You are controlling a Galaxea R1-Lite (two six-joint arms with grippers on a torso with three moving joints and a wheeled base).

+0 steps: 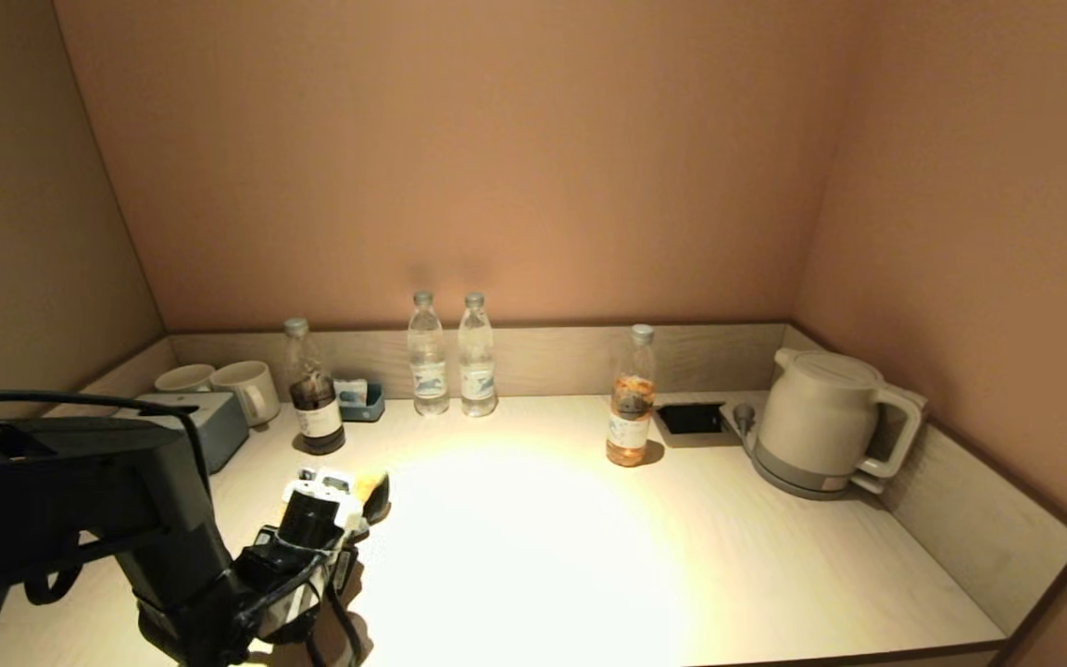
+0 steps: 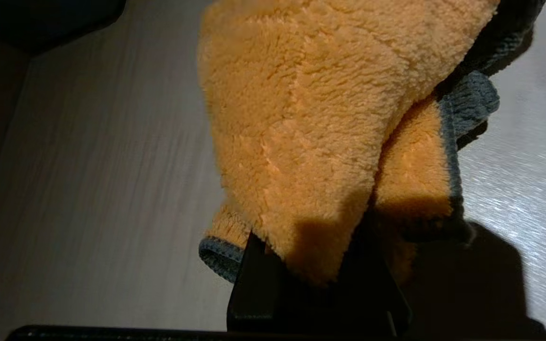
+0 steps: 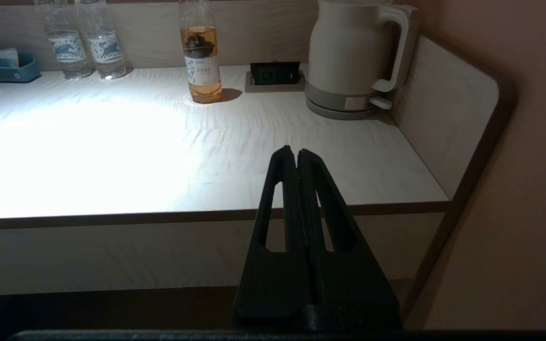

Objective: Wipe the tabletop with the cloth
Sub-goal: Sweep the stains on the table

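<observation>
Cloth (image 2: 311,123): a fuzzy orange-yellow rag with a teal-grey reverse and hem, bunched and hanging from the left tool (image 2: 311,279), whose dark fingers (image 2: 259,284) are closed on its lower fold. In the head view the cloth (image 1: 372,488) sits at the tip of the left tool (image 1: 348,505), over the near-left part of the worktop (image 1: 589,556); whether it touches the surface cannot be told.

Worktop: pale wood-grain laminate with a low raised rim, brightly lit at centre.

Behind the tool stand a dark-liquid bottle (image 1: 313,389), a grey-blue tissue box (image 1: 209,421) and two mugs (image 1: 232,384). Along the back rim are two water bottles (image 1: 452,357), and to their right stand an amber-drink bottle (image 1: 631,398) and a cream kettle (image 1: 825,421).

Right tool (image 3: 297,158): fingers pressed together, holding nothing, off the worktop's front edge toward the kettle end.
</observation>
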